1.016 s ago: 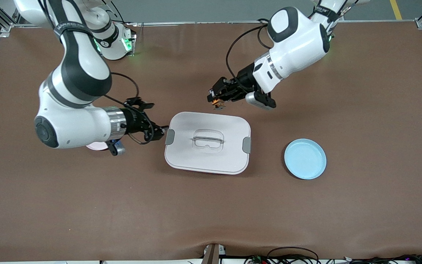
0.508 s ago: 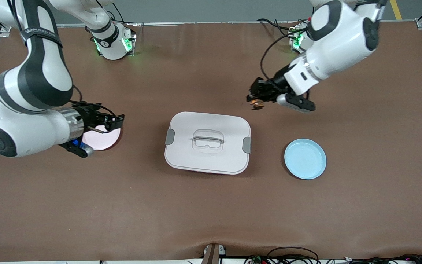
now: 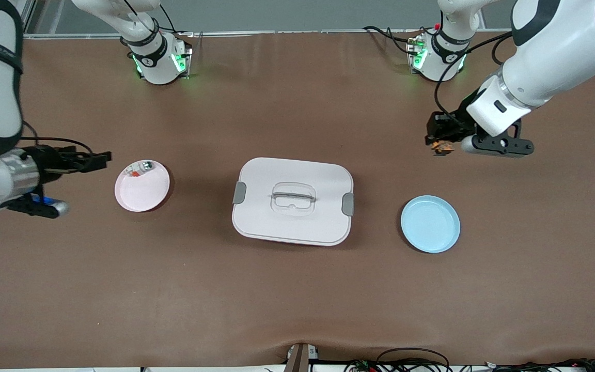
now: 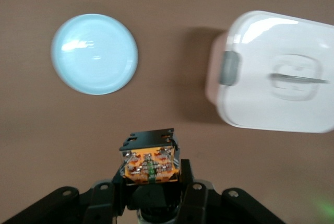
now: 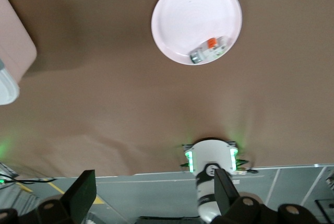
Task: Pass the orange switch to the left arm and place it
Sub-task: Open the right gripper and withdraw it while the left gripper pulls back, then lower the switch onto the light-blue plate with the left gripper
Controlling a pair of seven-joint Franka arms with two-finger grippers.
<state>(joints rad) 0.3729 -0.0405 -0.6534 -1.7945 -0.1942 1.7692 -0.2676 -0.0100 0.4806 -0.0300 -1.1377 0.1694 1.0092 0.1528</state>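
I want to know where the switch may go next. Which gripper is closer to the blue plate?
Left. The left gripper, shut on the orange switch, is over the table beside the blue plate; the right gripper is by the pink plate.

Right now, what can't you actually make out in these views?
- Left hand: shut on the small black-and-orange switch; the switch hides where the fingertips grip it in the left wrist view.
- Right hand: over the table beside the pale pink round plate; its fingertips are in sight, spread open, in the right wrist view.
- Small whitish part on that plate: too small to identify.
- Large white lidded box: contents hidden by its lid.
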